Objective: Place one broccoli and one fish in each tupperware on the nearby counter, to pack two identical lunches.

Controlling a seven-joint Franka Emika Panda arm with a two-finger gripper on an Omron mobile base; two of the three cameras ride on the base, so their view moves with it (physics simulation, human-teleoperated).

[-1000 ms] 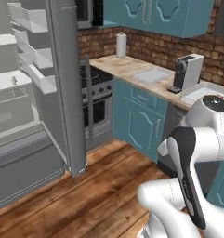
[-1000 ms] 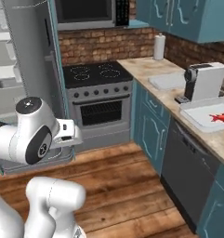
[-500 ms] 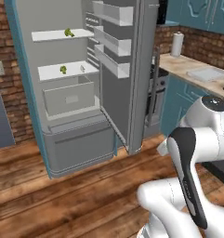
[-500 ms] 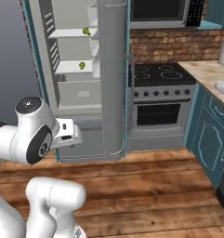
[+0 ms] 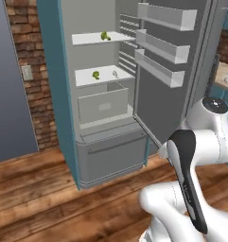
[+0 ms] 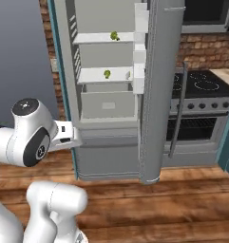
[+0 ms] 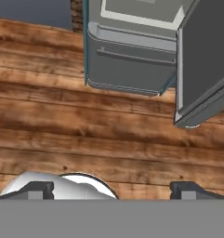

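Two broccoli pieces lie inside the open fridge: one broccoli (image 5: pixel 105 35) (image 6: pixel 114 35) on the upper shelf, another broccoli (image 5: pixel 95 74) (image 6: pixel 107 73) on the shelf below. A small pale thing (image 5: pixel 114 73) lies beside the lower one, too small to tell what it is. The fish and the tupperware are not clearly in view. A sliver of the beige counter (image 5: pixel 225 74) (image 6: pixel 226 73) shows at the right edge. My gripper (image 7: pixel 112 190) is open, nothing between its fingertips, pointing down at the wooden floor in front of the fridge.
The fridge door (image 6: pixel 161 85) (image 5: pixel 181 71) stands swung open to the right, with door racks. A grey drawer (image 5: pixel 103 106) sits under the shelves. The stove (image 6: pixel 201 88) and a microwave (image 6: pixel 206 14) are right of the fridge. A grey wall (image 5: pixel 13 80) is at left.
The base has turned, so both base views swung from the counter and stove to the open fridge, which now stands larger and nearer. The gripper stays open.
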